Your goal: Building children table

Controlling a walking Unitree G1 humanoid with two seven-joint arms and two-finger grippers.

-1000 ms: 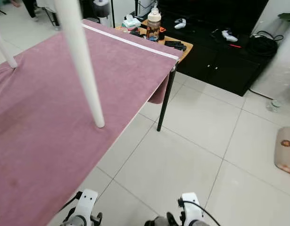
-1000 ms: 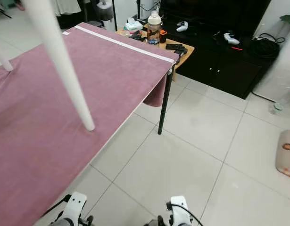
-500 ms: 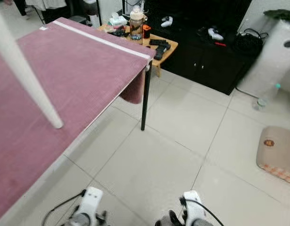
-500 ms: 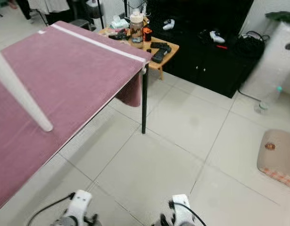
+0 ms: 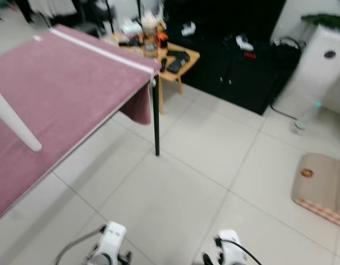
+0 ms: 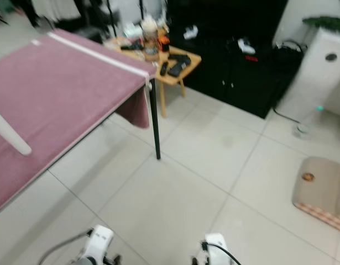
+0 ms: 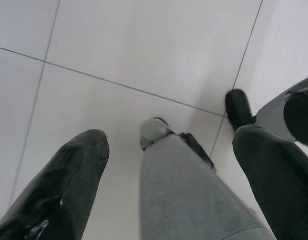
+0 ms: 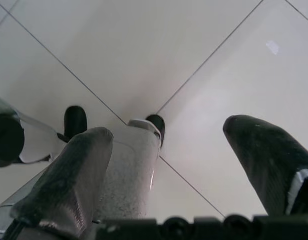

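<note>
White table leg stands tilted on the bench, which is covered in mauve cloth. Left hand and right hand both hang low over the tiled floor, fingers spread apart, gripping nothing. A small wooden table with clutter stands beyond the bench.

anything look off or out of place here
Not really: a white table leg rests slanted on the pink cloth covering the table, already fitted to the children's table. A beige cushion lies on the floor tiles to the right. Both claws, left claw and right claw, hang open over the floor, holding nothing.
</note>
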